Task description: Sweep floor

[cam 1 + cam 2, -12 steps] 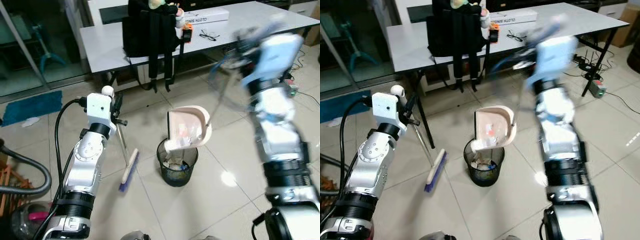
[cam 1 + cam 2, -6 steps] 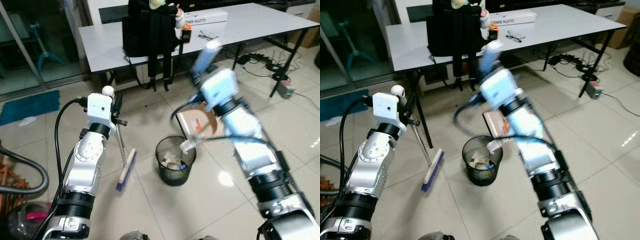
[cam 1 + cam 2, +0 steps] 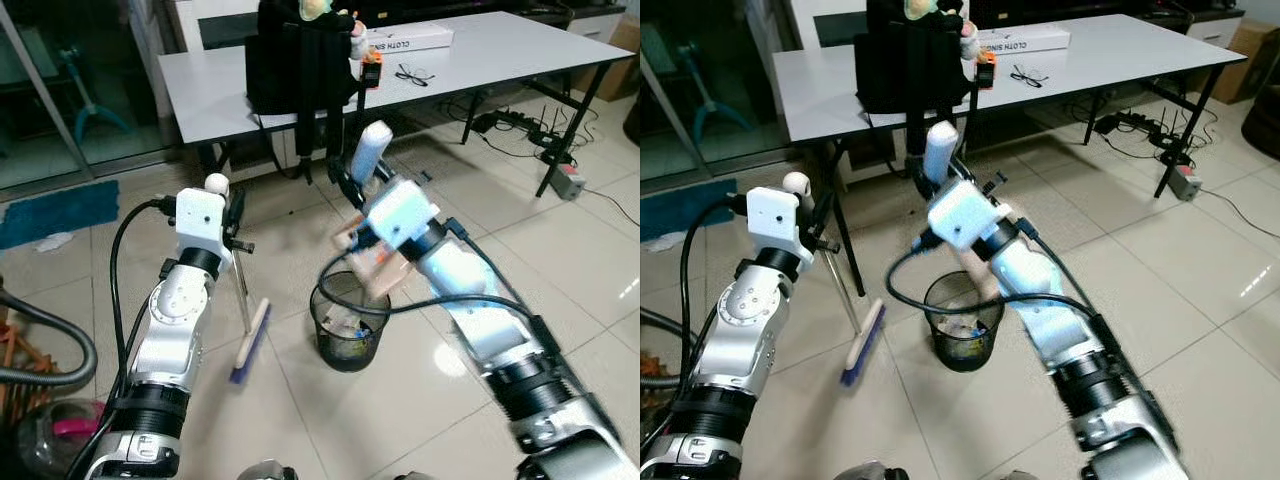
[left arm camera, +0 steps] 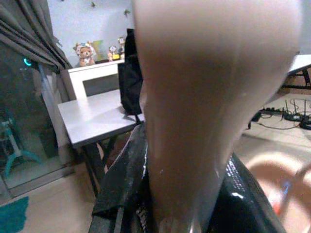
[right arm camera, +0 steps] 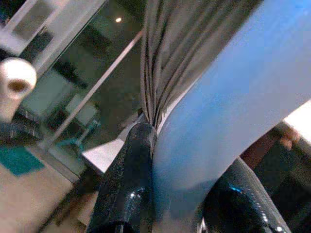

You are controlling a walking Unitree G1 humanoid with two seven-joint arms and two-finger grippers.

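My left gripper (image 3: 236,212) is shut on the broom's beige handle (image 4: 204,97), out to my left. The broom's thin pole slants down to the brush head (image 3: 250,344), which rests on the tiles left of the bin. My right gripper (image 5: 180,194) is shut on the dustpan's light blue handle (image 3: 368,152), which sticks up toward the table. The beige dustpan (image 3: 378,264) hangs tilted just above the black mesh bin (image 3: 347,327), with bits of litter in it. The bin holds rubbish.
A grey table (image 3: 210,85) stands behind, with a black backpack (image 3: 300,60), a white box and glasses (image 3: 412,72) on it. Cables and a power strip (image 3: 565,178) lie at the far right. A blue mat (image 3: 60,215) and black hose (image 3: 60,345) are at my left.
My right arm has swung from high on the right down and left across the bin, carrying the dustpan with it. The left arm and broom have barely moved.
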